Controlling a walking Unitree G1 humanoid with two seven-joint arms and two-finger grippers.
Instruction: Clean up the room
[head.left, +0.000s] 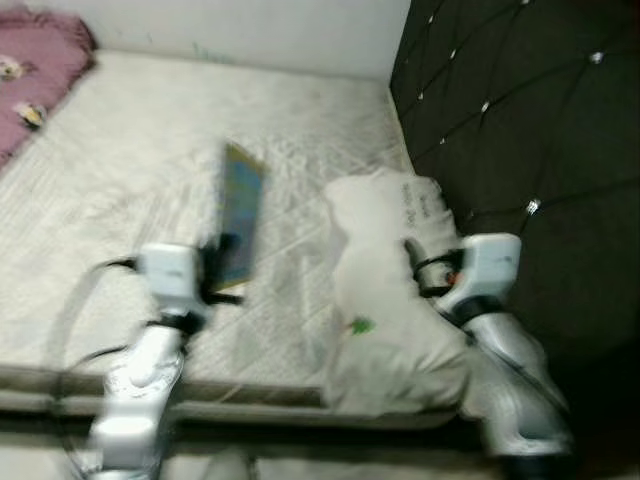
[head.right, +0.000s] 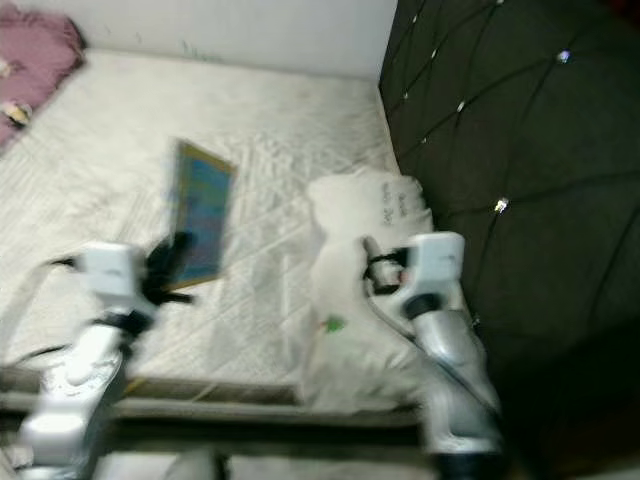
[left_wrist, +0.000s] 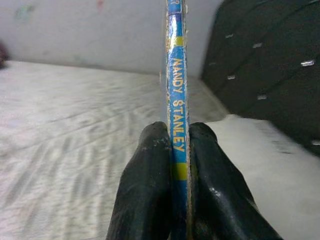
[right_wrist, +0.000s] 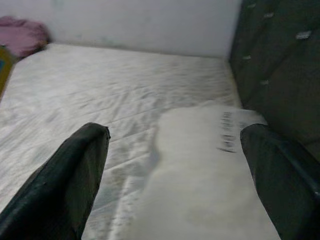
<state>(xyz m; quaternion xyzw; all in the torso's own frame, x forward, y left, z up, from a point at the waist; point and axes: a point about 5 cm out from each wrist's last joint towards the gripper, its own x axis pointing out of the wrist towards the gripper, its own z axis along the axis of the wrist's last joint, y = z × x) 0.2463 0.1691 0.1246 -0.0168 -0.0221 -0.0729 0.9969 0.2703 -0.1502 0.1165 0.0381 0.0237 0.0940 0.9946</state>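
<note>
Mid-tidy: left end effector (left_wrist: 172, 165) clamped on thin book (head.left: 241, 215); right end effector (right_wrist: 175, 165) spread wide over pillow (head.left: 385, 300) at 3 o'clock on bed (head.left: 130, 170), nothing stowed.

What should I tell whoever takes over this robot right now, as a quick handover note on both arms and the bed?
Left gripper: jaws shut on the thin blue book, held upright on edge above the mattress.
Right gripper: jaws open, hovering over the white pillow, which lies by the dark tufted headboard.
A pink blanket sits at the mattress's far left corner.
Done: book picked up.
Left: put the book away; the pillow is not gripped yet.
</note>
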